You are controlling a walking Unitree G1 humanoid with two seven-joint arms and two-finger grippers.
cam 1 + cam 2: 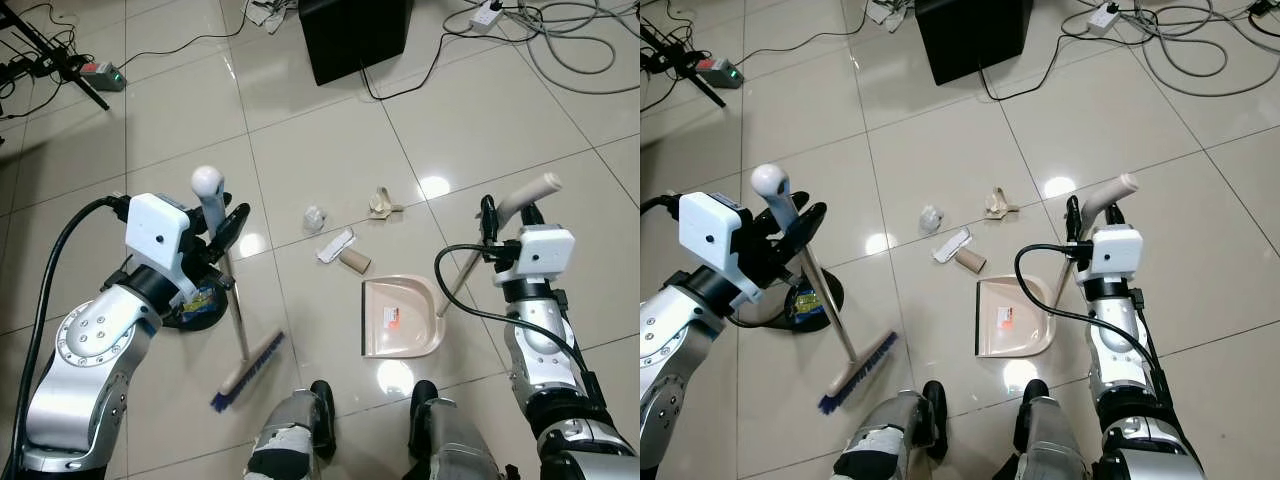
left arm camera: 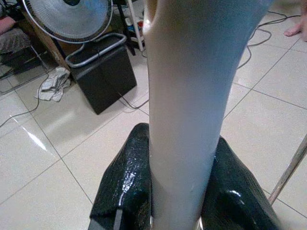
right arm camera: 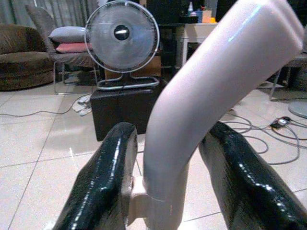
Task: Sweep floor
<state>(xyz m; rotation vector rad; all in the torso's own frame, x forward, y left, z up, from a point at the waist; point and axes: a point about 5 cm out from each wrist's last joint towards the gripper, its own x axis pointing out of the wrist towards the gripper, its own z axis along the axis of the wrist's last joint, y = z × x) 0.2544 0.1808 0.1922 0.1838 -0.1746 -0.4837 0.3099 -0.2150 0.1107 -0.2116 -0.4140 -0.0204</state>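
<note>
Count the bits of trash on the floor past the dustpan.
4: a crumpled white wad, a tan scrap, a flat white wrapper, and a cardboard tube nearest the dustpan.

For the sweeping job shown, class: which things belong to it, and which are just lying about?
Job:
- left gripper, holding blue-bristled broom
- right gripper, open around handle of beige plastic dustpan
- crumpled paper scraps
- brown cardboard tube

Lying about:
- black box
- grey floor cables
</note>
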